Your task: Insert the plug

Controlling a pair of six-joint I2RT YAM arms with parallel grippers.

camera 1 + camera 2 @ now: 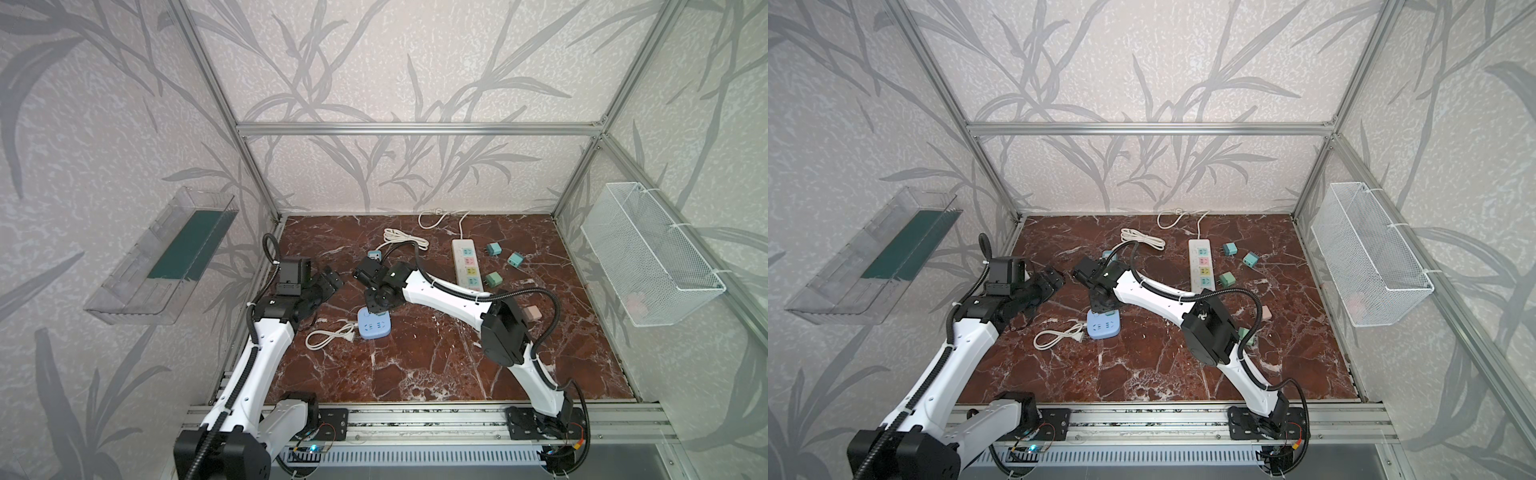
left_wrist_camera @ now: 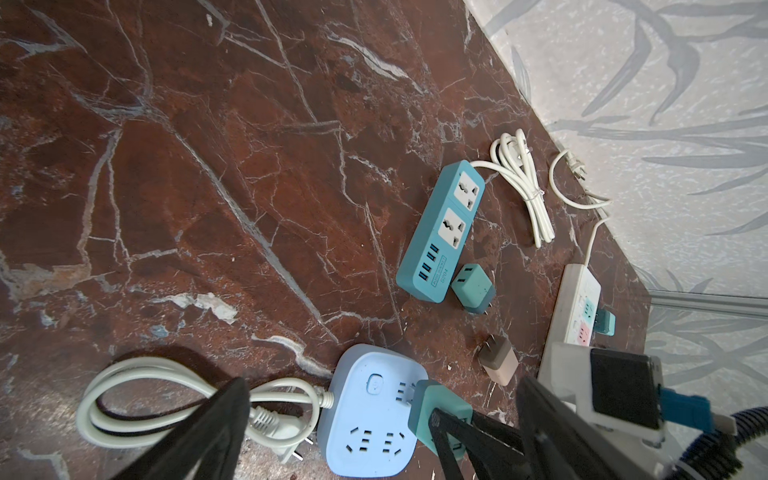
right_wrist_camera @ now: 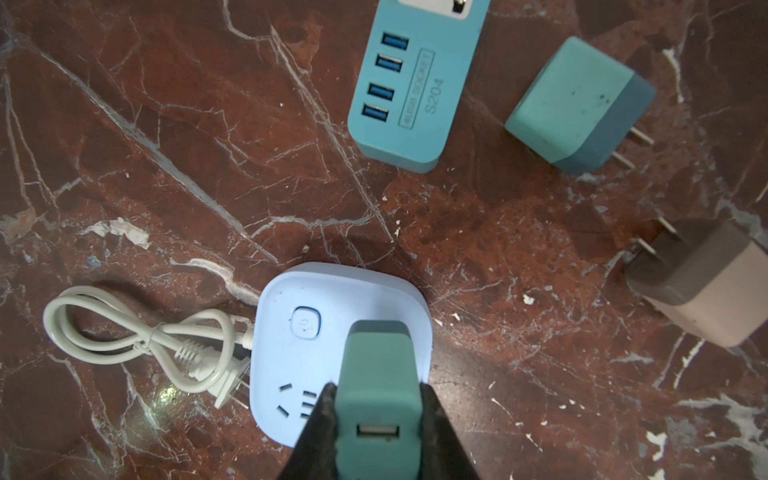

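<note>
My right gripper (image 3: 376, 388) is shut on a teal plug (image 3: 376, 365), its USB port facing the wrist camera. The plug stands with its prong end on the top face of a light-blue square socket hub (image 3: 299, 365), near the hub's power button; the prongs are hidden. In both top views this gripper (image 1: 376, 309) points down over the hub (image 1: 374, 326). My left gripper (image 2: 382, 382) is open and holds nothing. It hangs above the table to the left (image 1: 1054, 278), and its view shows the hub (image 2: 365, 415) and the plug (image 2: 436, 405).
The hub's coiled white cord (image 1: 330, 334) lies to its left. Behind it are a teal USB power strip (image 3: 415, 83), a loose teal plug (image 3: 577, 108) and a pink-brown plug (image 3: 698, 282). A white strip (image 1: 467, 264) and more teal plugs (image 1: 515, 259) lie at the back right.
</note>
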